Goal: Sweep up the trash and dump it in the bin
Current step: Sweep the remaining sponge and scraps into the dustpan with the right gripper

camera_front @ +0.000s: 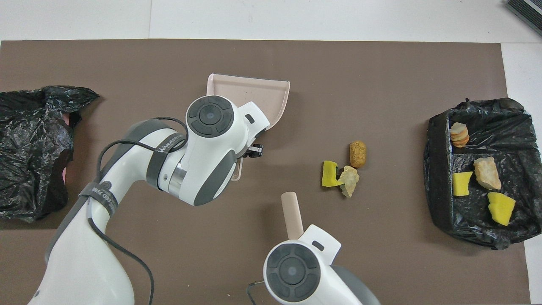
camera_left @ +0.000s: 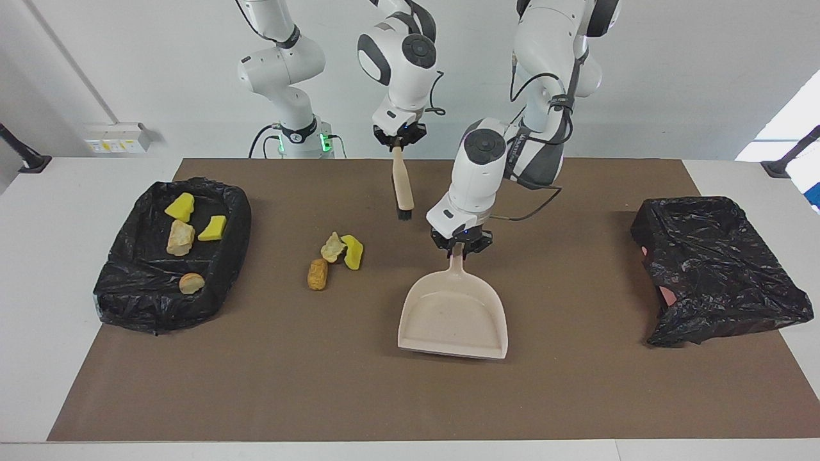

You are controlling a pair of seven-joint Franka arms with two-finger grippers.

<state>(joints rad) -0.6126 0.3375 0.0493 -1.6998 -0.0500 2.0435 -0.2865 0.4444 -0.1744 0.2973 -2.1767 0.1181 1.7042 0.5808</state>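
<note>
Three pieces of trash lie together on the brown mat: a yellow sponge chunk [camera_left: 353, 251] [camera_front: 329, 173], a pale lump [camera_left: 332, 246] [camera_front: 349, 179] and an orange-brown lump [camera_left: 317, 274] [camera_front: 358, 153]. My left gripper [camera_left: 460, 247] [camera_front: 250, 151] is shut on the handle of the beige dustpan [camera_left: 451, 315] [camera_front: 254, 91], which tilts handle-up beside the trash, toward the left arm's end. My right gripper [camera_left: 398, 138] is shut on the beige handle of the brush [camera_left: 402, 187] [camera_front: 291, 213]; it hangs bristles down over the mat. The black-lined bin [camera_left: 227, 256] [camera_front: 438, 169] stands at the right arm's end.
Several yellow and pale scraps lie in that bin. A second container wrapped in a crumpled black bag [camera_left: 717, 269] [camera_front: 34, 148] sits at the left arm's end. The brown mat [camera_left: 410, 397] covers most of the white table.
</note>
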